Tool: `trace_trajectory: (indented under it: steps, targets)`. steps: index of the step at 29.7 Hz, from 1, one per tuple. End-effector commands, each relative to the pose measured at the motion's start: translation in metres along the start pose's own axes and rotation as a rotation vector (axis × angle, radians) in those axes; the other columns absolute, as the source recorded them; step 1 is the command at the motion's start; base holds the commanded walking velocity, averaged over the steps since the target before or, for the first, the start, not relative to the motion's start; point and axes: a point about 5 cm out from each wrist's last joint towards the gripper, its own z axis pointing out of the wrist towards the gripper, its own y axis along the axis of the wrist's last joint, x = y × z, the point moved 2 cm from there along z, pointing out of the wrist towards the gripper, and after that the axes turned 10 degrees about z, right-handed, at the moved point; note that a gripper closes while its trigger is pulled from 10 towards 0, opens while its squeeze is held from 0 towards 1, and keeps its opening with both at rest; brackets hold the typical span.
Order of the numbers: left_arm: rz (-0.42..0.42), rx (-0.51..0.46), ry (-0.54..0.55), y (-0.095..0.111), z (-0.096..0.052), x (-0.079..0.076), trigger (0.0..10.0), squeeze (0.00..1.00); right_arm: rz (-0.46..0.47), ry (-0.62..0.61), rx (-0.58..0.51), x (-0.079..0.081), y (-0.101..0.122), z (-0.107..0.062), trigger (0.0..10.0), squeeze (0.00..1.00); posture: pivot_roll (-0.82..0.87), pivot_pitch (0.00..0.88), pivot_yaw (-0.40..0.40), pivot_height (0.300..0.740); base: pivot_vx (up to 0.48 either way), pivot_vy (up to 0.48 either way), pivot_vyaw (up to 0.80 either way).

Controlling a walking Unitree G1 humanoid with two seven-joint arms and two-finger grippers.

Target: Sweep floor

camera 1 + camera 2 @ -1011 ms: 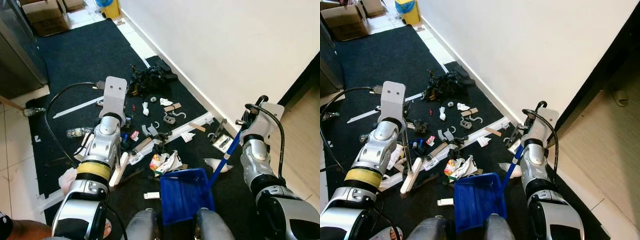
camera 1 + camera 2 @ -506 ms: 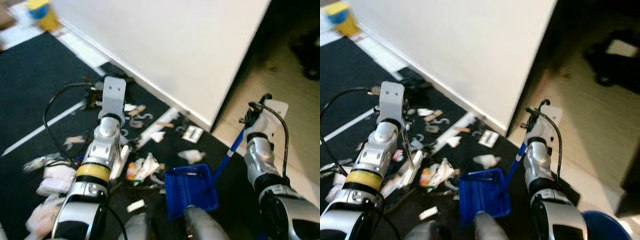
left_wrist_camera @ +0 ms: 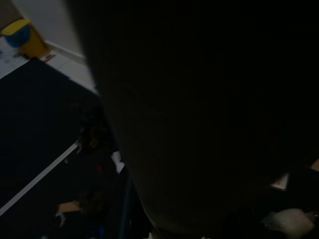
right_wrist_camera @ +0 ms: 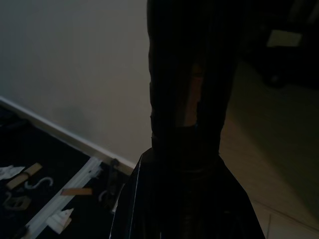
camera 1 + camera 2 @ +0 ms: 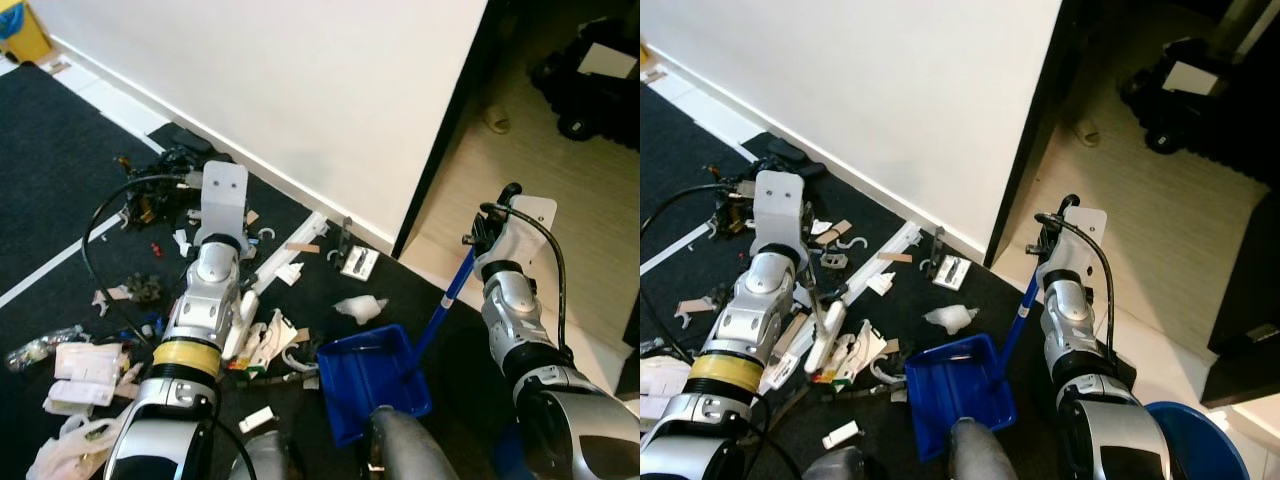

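The right gripper [image 5: 478,243] grips the blue dustpan's [image 5: 372,376] handle, the left gripper [image 5: 810,292] holds the white brush [image 5: 826,334] by the trash pile [image 5: 268,340] on the black mat's [image 5: 60,150] wall edge, and a hard push could scatter bits past the pan.

The left wrist view is almost wholly blocked by a broad dark shape [image 3: 199,114] pressed close to the lens, so the fingers cannot be made out there; beyond it the yellow bin, the wall, pale floor tiles and dim scraps on the black mat [image 3: 35,124] show. The right wrist view is likewise blocked by a dark upright column [image 4: 189,119], and whether those fingers are parted cannot be told. The round blue plastic bin [image 5: 1200,445] is cut off by the picture's lower edge.
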Motion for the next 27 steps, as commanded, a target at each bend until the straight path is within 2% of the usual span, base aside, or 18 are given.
trace_trajectory:
  steps: [1,4,7,20,27]
  targets:
    - [0.015,-0.02,0.014,0.005,-0.002,0.001,10.0,0.0,0.003,0.015,-0.014,0.004,0.007,0.004,10.0,0.0,0.08,0.071,-0.052,0.74,0.0,-0.48,0.0]
    - [0.004,-0.016,0.023,0.004,-0.003,0.001,10.0,0.0,0.003,0.02,-0.012,0.005,0.007,0.005,10.0,0.0,0.08,0.073,-0.053,0.74,0.0,-0.443,0.0]
    - [-0.046,-0.014,0.088,0.004,-0.004,0.01,10.0,0.0,0.012,0.047,0.003,0.008,0.008,0.007,10.0,0.0,0.08,0.073,-0.056,0.74,0.0,0.0,0.0]
    - [0.024,-0.053,0.182,0.009,-0.006,0.032,10.0,0.0,0.053,0.077,-0.013,0.018,0.016,0.012,10.0,0.0,0.09,0.071,-0.065,0.74,0.0,0.0,0.0]
    - [0.047,-0.05,0.17,0.007,-0.004,0.038,10.0,0.0,0.005,0.007,-0.044,0.014,0.015,0.01,10.0,0.0,0.11,0.09,-0.067,0.74,0.0,0.0,0.0]
